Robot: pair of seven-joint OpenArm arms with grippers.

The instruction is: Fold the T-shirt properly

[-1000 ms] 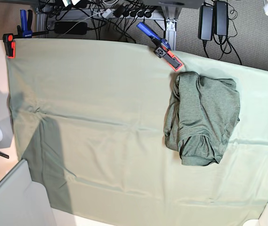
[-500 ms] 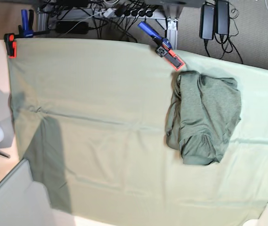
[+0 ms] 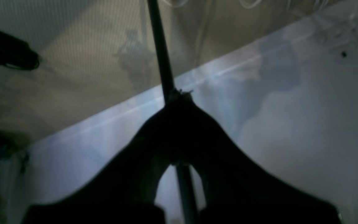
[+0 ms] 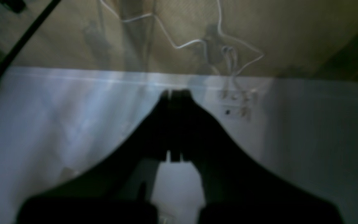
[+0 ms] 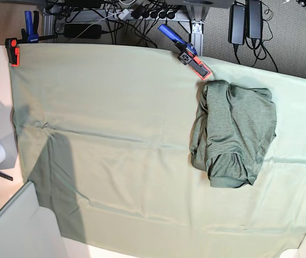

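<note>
The T-shirt [image 5: 236,131] lies in a bunched, roughly folded dark olive heap on the right part of the pale green table cloth [image 5: 109,118], just below a clamp. Neither gripper shows in the base view. In the left wrist view my left gripper [image 3: 179,95] is a dark silhouette with its fingers pressed together, far from the shirt, over a white surface [image 3: 291,124]. A thin dark rod [image 3: 160,46] runs in line with the tips. In the right wrist view my right gripper [image 4: 176,92] is also shut with nothing between its fingers.
A blue and orange clamp [image 5: 187,54] pins the cloth at the back edge near the shirt, and another clamp [image 5: 14,52] holds the back left corner. A white panel [image 5: 13,226] stands at the front left. Cables and power bricks [image 5: 244,21] lie on the floor behind.
The shirt keeps its shape and place on the cloth. The whole base picture has slid slightly to the right and a touch up.
</note>
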